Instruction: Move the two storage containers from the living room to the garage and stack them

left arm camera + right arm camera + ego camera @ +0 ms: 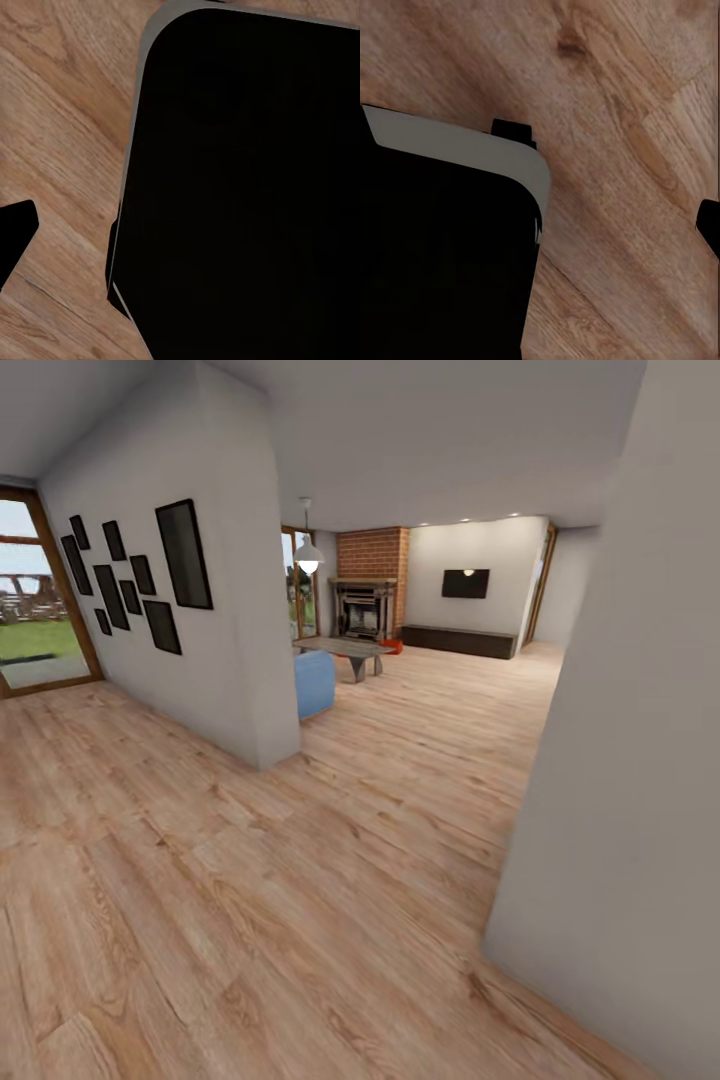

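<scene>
From a hallway I look into the living room (440, 660), with its light wood plank floor, brick fireplace (365, 605) and a blue sofa corner (314, 682). A small orange-red shape (392, 646), apparently one storage container, lies on the floor by the fireplace, far off. The other container is out of view. My left gripper (180, 240) hangs over the planks beside the robot's black body, one dark fingertip (16, 229) at the picture's edge. My right gripper (540, 225) does the same, its fingertip (709, 223) at the edge. Both look open and hold nothing.
A white partition wall (215, 630) with black picture frames stands left of the way in, and a pale wall corner (610, 780) juts in close on the right. A low coffee table (345, 650) stands before the fireplace. A glass door (35, 600) lies far left.
</scene>
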{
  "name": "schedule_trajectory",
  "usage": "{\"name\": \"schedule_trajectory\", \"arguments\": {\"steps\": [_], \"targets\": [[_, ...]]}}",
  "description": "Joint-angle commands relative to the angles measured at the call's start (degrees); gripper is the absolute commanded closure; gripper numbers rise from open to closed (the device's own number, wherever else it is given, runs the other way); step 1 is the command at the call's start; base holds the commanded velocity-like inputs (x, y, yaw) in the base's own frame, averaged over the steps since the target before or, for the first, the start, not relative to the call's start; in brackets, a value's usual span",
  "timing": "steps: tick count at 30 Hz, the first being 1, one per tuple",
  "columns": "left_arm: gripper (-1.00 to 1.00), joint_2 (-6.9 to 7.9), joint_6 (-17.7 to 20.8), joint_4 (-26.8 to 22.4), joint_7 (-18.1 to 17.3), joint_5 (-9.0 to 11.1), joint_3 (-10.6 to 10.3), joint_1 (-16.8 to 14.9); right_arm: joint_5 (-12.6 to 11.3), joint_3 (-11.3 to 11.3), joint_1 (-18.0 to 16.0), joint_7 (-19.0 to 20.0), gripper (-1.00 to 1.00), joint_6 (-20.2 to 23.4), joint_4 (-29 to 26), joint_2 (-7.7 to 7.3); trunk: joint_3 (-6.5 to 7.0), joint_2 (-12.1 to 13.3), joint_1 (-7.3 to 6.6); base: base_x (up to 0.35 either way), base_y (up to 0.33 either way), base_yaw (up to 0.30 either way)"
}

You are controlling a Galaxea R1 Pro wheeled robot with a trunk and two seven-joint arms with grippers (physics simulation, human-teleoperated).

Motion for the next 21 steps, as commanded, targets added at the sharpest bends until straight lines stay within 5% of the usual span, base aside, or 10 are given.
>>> {"name": "schedule_trajectory", "arguments": {"steps": [1, 21], "targets": [[-1.0, 0.0, -0.1, 0.0, 0.0, 0.3, 0.1, 0.0, -0.5, 0.5, 0.0, 0.0, -1.0, -0.3, 0.2, 0.03, -0.05, 0.0, 0.03, 0.321, 0.0, 0.029], [-1.0, 0.0, -0.1, 0.0, 0.0, 0.3, 0.1, 0.0, -0.4, 0.5, 0.0, 0.0, -1.0, -0.3, 0.1, 0.02, -0.05, 0.0, 0.03, 0.322, 0.0, 0.002]]}}
